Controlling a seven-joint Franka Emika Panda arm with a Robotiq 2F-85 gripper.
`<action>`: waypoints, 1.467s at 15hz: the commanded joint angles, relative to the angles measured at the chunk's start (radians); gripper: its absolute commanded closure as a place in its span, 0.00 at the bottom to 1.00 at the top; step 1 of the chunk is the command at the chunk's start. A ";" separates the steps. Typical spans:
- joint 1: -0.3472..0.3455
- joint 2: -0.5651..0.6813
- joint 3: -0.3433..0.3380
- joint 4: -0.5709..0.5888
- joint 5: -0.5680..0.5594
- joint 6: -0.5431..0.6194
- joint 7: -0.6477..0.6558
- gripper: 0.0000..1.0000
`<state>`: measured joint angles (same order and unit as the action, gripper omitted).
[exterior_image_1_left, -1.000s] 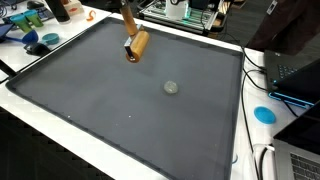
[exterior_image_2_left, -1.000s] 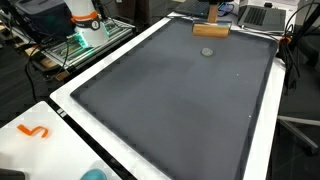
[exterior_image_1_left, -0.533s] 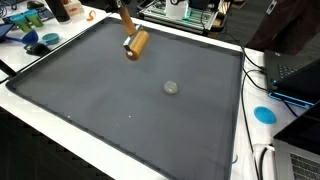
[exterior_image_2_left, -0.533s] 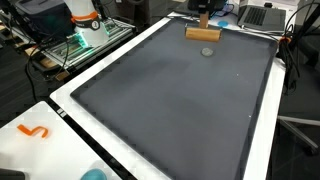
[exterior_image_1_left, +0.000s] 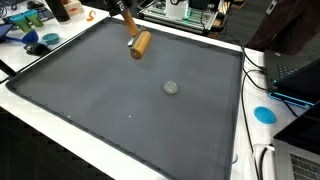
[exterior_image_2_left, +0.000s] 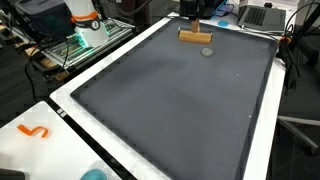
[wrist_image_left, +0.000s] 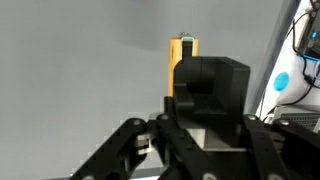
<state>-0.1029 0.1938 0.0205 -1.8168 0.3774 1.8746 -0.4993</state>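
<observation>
End effector gripping the tan wooden roller has just drifted sideways over the dark grey mat. It's a carry, with the small grey disc well apart from it.

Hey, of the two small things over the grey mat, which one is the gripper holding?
The wooden roller, gripped near the edge of the mat. The small grey disc lies apart from it, untouched on the mat.
</observation>
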 joint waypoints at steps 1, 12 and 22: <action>-0.010 -0.044 -0.007 -0.064 0.043 0.016 -0.043 0.77; -0.004 -0.054 -0.011 -0.109 0.054 0.021 -0.073 0.77; 0.008 -0.053 -0.005 -0.117 0.043 0.022 -0.071 0.77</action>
<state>-0.0975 0.1737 0.0149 -1.8968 0.4011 1.8811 -0.5543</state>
